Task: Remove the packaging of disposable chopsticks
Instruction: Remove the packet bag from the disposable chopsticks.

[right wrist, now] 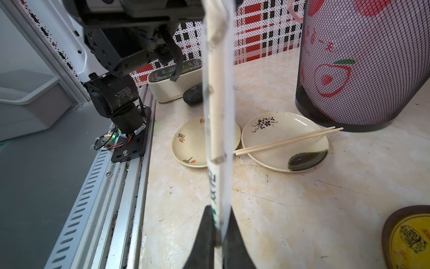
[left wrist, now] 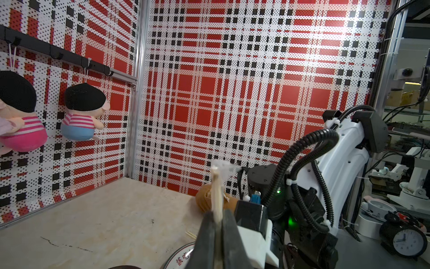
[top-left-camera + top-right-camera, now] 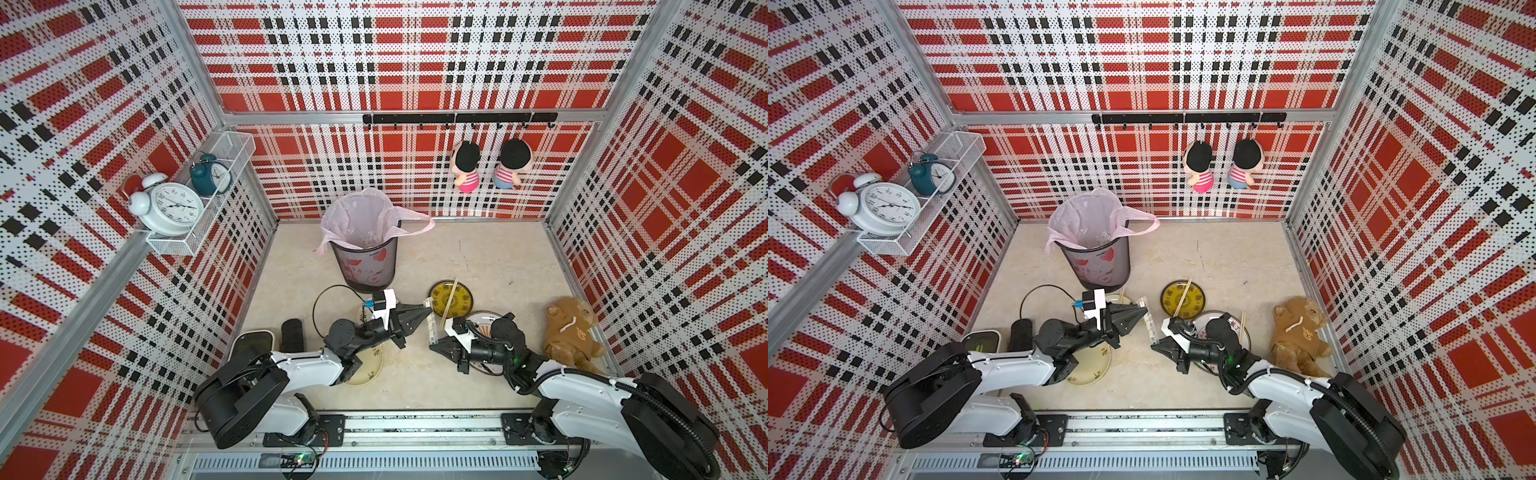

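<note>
Black right gripper clamps the long clear plastic sleeve at its logo end, midair; black left gripper pinches the pale wooden chopsticks through the plastic near the other end — a grip catching plastic too could stall the pull.

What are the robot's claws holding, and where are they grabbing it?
Both hold one wrapped chopstick pair. The left claw pinches it near one end; the right claw pinches the sleeve at its green-printed end.
</note>
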Controlling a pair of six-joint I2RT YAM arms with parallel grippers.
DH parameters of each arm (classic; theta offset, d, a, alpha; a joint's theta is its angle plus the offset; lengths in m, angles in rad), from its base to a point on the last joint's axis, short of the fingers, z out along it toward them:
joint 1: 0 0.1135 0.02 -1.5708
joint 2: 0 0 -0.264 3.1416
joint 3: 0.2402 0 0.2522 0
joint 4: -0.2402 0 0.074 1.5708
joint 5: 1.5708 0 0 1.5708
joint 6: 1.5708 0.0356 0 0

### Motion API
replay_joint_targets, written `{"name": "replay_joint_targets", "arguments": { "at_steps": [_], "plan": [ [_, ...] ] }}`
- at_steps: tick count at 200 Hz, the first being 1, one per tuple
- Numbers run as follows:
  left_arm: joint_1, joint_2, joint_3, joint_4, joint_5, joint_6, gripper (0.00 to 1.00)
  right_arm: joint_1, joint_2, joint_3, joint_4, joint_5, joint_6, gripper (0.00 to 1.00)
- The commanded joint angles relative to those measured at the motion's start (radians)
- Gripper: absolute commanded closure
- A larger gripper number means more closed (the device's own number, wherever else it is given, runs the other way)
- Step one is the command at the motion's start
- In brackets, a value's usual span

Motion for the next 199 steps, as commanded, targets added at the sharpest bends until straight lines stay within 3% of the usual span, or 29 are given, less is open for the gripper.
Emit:
{"name": "replay_joint_targets", "arguments": {
  "at_steps": [1, 31, 60, 79, 117, 199],
  "plan": [
    [-0.012, 0.069, -0.046, -0.23, 0.037, 0.03, 0.93, -0.001, -0.079, 0.07, 0.264, -0.043, -0.024, 1.0],
    [-0.025, 0.081, -0.054, -0.264, 0.005, 0.058, 0.89, -0.002, -0.102, 0.073, 0.276, -0.036, -0.017, 1.0],
    [-0.02, 0.099, -0.062, -0.286, -0.025, 0.066, 0.95, -0.002, -0.126, 0.077, 0.265, -0.038, -0.017, 1.0],
    [-0.021, 0.108, -0.065, -0.29, -0.032, 0.068, 0.92, -0.002, -0.126, 0.077, 0.269, -0.039, -0.012, 1.0],
    [-0.027, 0.14, -0.072, -0.269, 0.026, 0.07, 0.85, -0.002, -0.129, 0.076, 0.271, -0.033, -0.01, 1.0],
    [0.006, 0.077, -0.08, -0.146, 0.083, 0.002, 0.89, -0.002, -0.108, 0.046, 0.281, -0.028, -0.009, 1.0]
  ]
}}
